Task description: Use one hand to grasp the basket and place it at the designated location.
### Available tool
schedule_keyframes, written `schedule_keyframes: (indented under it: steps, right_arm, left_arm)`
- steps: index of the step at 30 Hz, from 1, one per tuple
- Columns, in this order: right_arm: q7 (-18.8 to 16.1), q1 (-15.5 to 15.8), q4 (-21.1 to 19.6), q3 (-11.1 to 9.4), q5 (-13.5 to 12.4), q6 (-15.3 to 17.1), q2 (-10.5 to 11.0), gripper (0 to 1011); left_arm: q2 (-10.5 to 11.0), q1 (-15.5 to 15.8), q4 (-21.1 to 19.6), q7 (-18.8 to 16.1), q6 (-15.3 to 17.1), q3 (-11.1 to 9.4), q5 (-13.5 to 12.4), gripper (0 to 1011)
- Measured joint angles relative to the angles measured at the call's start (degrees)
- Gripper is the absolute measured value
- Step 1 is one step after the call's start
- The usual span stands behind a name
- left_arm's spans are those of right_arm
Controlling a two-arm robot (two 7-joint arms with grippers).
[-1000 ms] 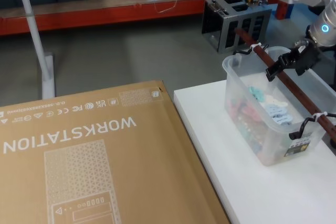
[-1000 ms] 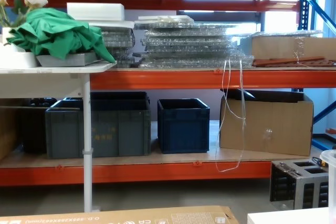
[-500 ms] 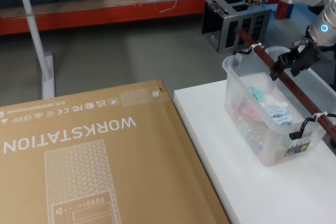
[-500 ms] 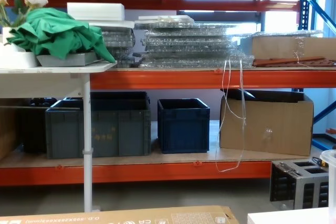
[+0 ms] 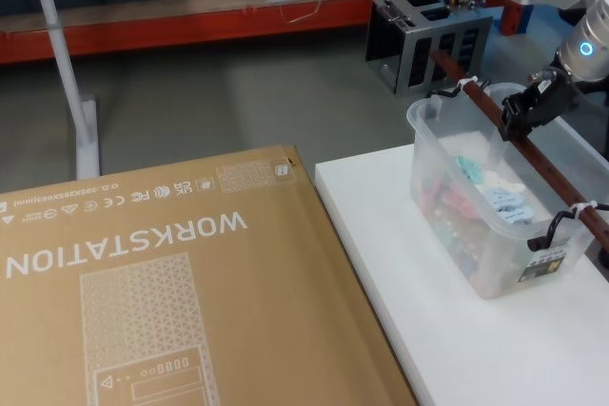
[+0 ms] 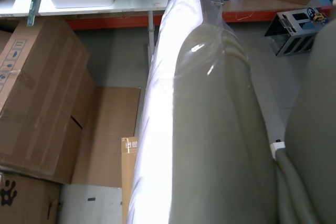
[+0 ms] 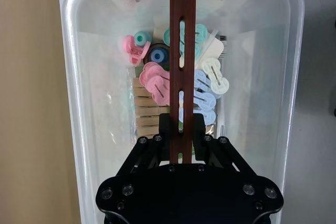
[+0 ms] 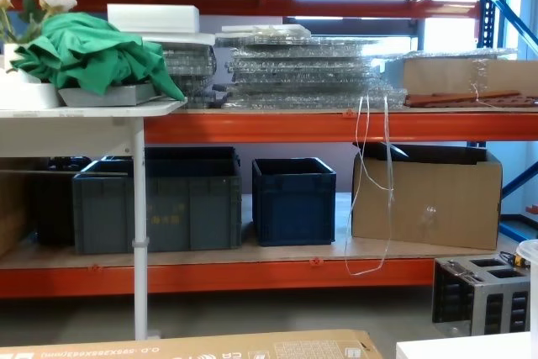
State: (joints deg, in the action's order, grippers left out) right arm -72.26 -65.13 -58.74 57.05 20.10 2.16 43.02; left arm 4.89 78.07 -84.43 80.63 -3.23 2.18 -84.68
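Observation:
The basket (image 5: 447,202) is a clear plastic bin standing on the white table (image 5: 447,349) at the right, with pastel clips (image 5: 485,192) inside. A thin reddish-brown bar handle (image 5: 547,178) runs lengthwise above it. My right gripper (image 5: 521,113) is shut on that handle near its far half. In the right wrist view the black fingers (image 7: 167,127) clamp the handle (image 7: 182,51) from both sides, above the basket (image 7: 71,77) and its pink, green and white clips (image 7: 157,82). The basket's rim (image 8: 530,251) peeks in at the chest view's right edge.
A big flat cardboard box (image 5: 171,282) printed WORKSTATION lies left of the table, touching its edge. A grey metal rack (image 5: 428,35) stands on the floor beyond the basket. A white pole (image 5: 57,45) rises at the far left. Dark blue crates (image 8: 294,199) sit on the shelf.
My right gripper has closed on the handle, and the basket has shifted a little to the right.

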Motion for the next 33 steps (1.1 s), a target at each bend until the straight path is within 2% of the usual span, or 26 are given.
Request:
schedule_keyframes:
  steps: [15, 27, 33]
  right_arm:
    - [0.0, -0.3, 0.4, 0.2, -0.2, -0.7, -0.2, 235]
    - [0.1, -1.6, -3.6, -0.2, -0.7, -2.0, 0.7, 235]
    - [-0.4, -2.9, -5.8, 0.0, -0.6, -3.8, 0.7, 235]
  left_arm:
    - [0.0, 0.0, 0.0, 0.0, 0.0, 0.0, 0.0, 0]
    - [0.0, 0.0, 0.0, 0.0, 0.0, 0.0, 0.0, 0]
    - [0.0, 0.0, 0.0, 0.0, 0.0, 0.0, 0.0, 0]
